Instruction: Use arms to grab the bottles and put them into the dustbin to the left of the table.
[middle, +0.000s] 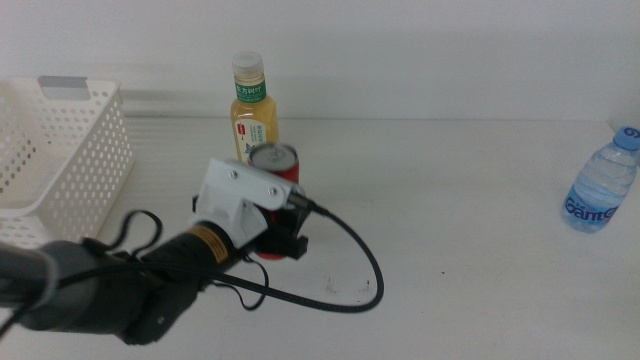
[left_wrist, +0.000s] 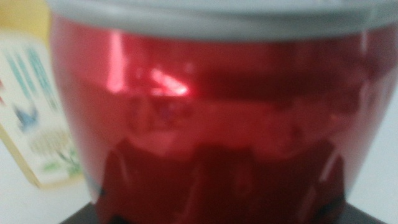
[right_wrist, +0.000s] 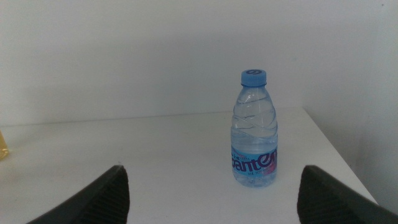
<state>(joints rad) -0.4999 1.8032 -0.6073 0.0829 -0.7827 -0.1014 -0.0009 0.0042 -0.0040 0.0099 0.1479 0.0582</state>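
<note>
can (middle: 273, 160) stands just before the yellow-drink bottle (middle: 252, 110); dustbin (middle: 60, 150) left of it, water bottle (middle: 600, 185) far right.

You see a plain white wall (middle: 450, 50) at the back. It spans your middle view's whole width.

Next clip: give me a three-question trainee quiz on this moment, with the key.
1. True or false: the red can stands directly in front of the yellow-drink bottle.
2. Which hand is at the red can? A) left hand B) right hand
3. Fill in: the water bottle has a ____ cap.

Key
1. True; the middle view shows the can overlapping the bottle's lower part.
2. A; it comes in beside the white dustbin, and its wrist view is filled by the can.
3. Blue. It stands upright at the table's right side, with the right hand open facing it.
</note>
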